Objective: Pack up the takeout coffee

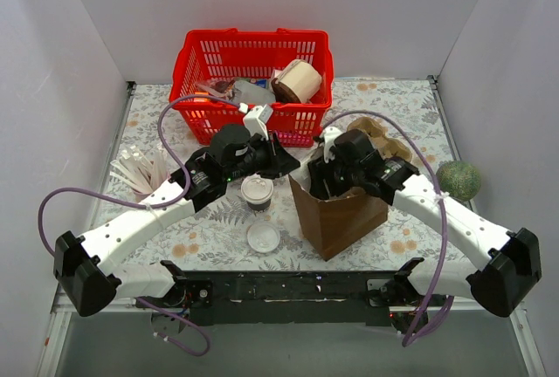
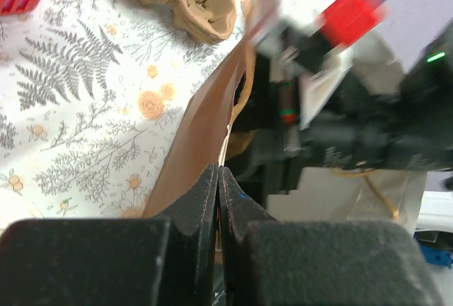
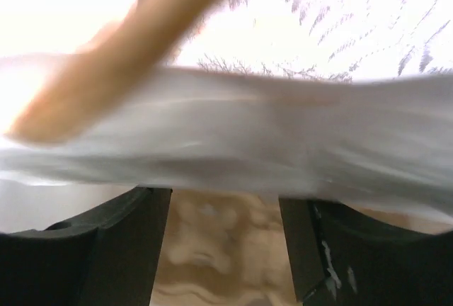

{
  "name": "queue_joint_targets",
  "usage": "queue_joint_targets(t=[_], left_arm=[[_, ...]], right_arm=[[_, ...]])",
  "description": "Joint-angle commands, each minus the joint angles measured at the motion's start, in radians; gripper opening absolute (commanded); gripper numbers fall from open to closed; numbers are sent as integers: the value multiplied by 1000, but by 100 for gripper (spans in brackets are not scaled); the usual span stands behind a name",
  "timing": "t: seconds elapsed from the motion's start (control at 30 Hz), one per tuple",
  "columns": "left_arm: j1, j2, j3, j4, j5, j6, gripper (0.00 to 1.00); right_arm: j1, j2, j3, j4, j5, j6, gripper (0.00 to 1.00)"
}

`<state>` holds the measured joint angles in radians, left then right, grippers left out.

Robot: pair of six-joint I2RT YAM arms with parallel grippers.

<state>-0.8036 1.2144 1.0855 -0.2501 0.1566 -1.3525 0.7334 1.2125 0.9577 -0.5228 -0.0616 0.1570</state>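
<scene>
Left gripper (image 2: 217, 173) pinched shut on paper bag (image 1: 341, 215) rim | right gripper (image 3: 225, 205) fingers spread, gripping nothing, at bag mouth | lidded coffee cup (image 1: 257, 192) upright on table (image 1: 201, 237), just left of bag

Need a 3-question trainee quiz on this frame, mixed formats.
1. True or false: the lidded dark paper cup is already inside the brown paper bag.
2. The left gripper is: A) open, B) shut on the bag's edge, C) out of view.
3. Fill in: the right gripper has its fingers ____.
Key: 1 false, it stands on the table beside the bag; 2 B; 3 open.
</scene>
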Motion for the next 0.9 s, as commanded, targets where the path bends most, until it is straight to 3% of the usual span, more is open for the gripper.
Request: queue_joint_targets(t=[0.0, 0.13, 0.27, 0.43, 0.63, 0.87], left_arm=[[-12, -32, -6, 64, 15, 92, 0], [-14, -13, 1, 63, 6, 85, 0], [-14, -9, 7, 69, 8, 85, 0], [-16, -18, -7, 84, -18, 69, 0], [-28, -6, -19, 94, -90, 69, 0], [-51, -6, -32, 172, -143, 24, 0]], right_arm=[[0, -51, 231, -88, 54, 87, 73], [0, -68, 326, -123, 170, 108, 79], [0, -103, 320, -97, 253, 133, 82], [0, -186, 311, -46, 391, 168, 94], [0, -266, 334, -25, 549, 190, 93], [-9, -232, 381, -204, 683, 373, 91]])
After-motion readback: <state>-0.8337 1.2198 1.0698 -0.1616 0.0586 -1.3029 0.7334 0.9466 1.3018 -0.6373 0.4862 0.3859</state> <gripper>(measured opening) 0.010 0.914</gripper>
